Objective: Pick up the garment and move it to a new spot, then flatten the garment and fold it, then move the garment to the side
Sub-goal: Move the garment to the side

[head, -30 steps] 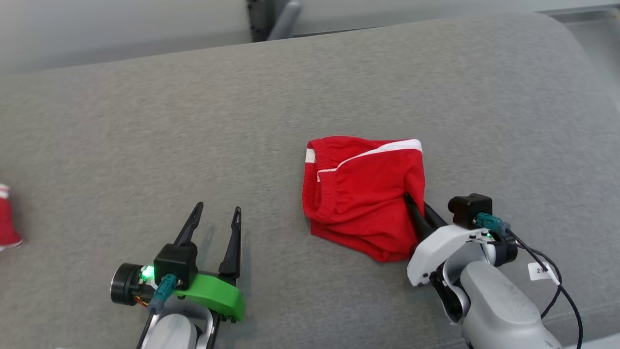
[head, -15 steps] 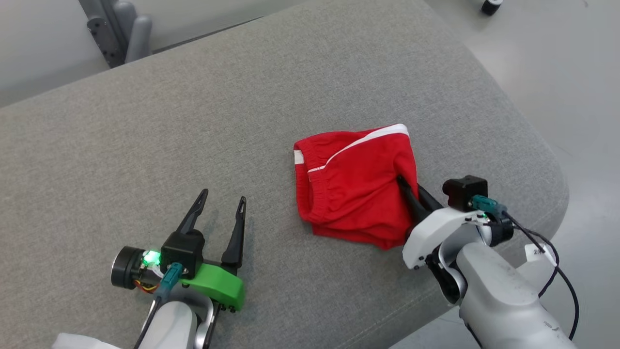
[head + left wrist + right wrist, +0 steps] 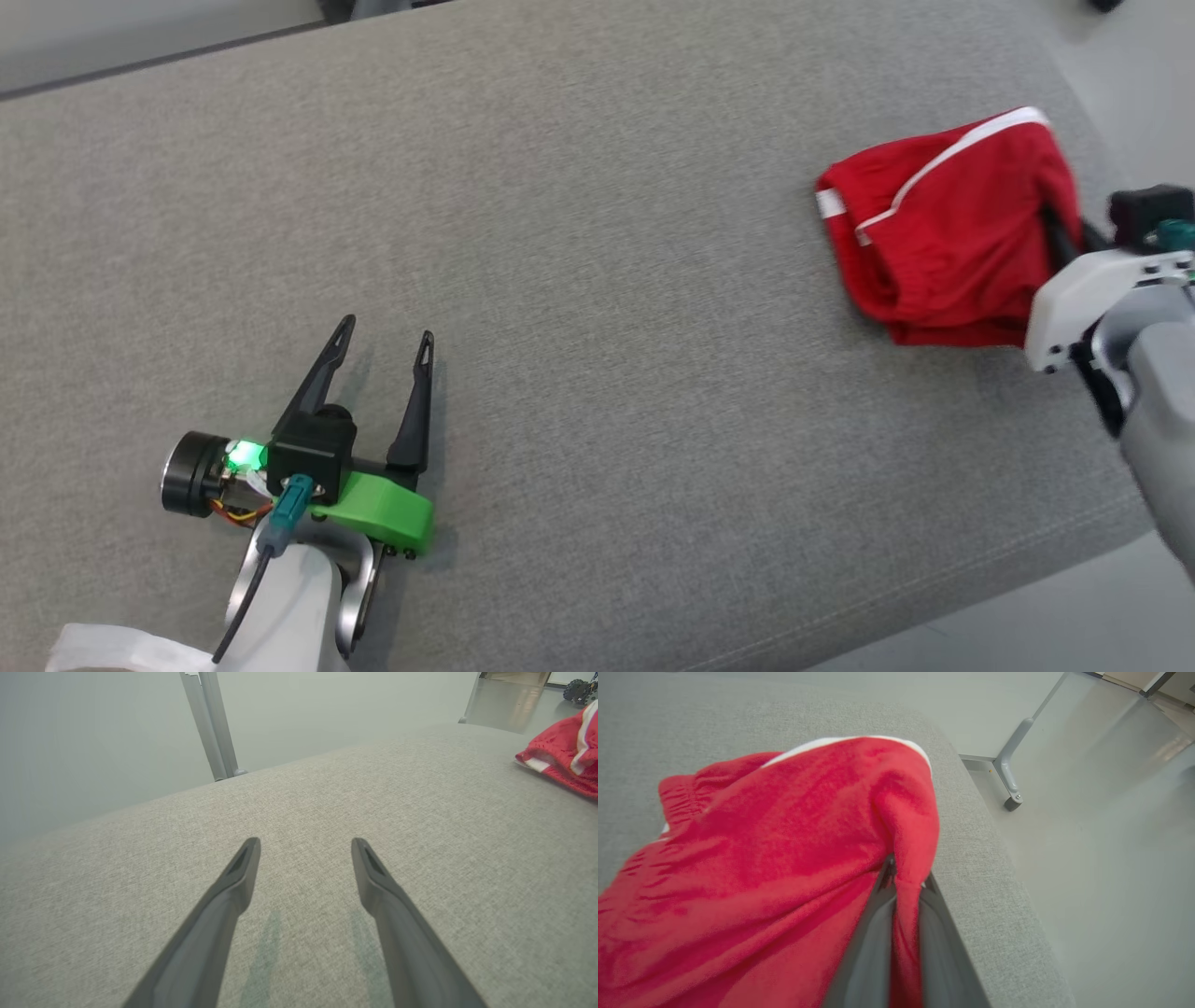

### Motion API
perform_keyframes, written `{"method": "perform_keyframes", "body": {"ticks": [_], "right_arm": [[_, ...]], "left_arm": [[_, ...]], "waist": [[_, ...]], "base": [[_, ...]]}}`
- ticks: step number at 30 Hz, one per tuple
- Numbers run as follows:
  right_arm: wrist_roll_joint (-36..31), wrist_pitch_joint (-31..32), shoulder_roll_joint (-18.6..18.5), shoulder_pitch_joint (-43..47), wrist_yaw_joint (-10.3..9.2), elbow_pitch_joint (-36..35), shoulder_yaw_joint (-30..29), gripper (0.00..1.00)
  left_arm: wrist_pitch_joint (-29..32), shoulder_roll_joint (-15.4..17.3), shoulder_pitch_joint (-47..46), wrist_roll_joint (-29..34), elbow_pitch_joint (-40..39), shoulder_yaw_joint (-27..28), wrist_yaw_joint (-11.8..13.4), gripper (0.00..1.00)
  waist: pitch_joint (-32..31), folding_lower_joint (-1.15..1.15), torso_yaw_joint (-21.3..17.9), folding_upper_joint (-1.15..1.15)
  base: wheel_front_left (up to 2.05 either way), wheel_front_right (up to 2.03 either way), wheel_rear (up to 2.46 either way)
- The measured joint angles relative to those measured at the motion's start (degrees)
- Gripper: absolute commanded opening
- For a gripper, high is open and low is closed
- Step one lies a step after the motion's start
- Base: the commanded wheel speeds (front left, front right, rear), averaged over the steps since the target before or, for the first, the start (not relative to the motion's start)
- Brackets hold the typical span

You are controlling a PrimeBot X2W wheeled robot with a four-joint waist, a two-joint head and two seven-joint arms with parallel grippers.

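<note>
One garment, right tool pinching, seemingly dragged rightward.

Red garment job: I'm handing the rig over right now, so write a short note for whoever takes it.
Left gripper: open, empty, low over the grey surface, well away from the garment.
Right gripper: shut on a fold of the red garment.
Garment: compact folded bundle near the surface's right edge, mostly lying on it.
Done, it seems: folding; the bundle is at the side.
Left: probably release it and draw the right arm back.
</note>
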Motion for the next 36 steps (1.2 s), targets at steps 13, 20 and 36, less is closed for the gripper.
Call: {"method": "perform_keyframes", "body": {"ticks": [13,20,36], "right_arm": [[-9.2,-0.1,-11.2,-6.6,0.0,6.8,-19.1,1.0],[-13.3,-0.1,-2.5,0.3,0.0,-9.3,-26.5,1.0],[-11.6,-0.1,12.3,22.5,-0.01,-29.3,-18.4,1.0]], "left_arm": [[0.0,0.3,-0.3,0.1,-1.0,0.6,0.8,1.0],[0.0,-0.7,-0.1,-0.9,-1.0,1.9,1.8,1.0],[0.0,-1.7,6.3,-3.2,1.2,5.9,2.4,1.0]], "waist": [[6.5,0.01,9.4,0.0],[4.5,0.0,10.1,0.0],[-6.5,0.0,11.0,0.0]], "base": [[0.0,0.0,0.0],[0.0,0.0,0.0],[0.0,0.0,0.0]]}}
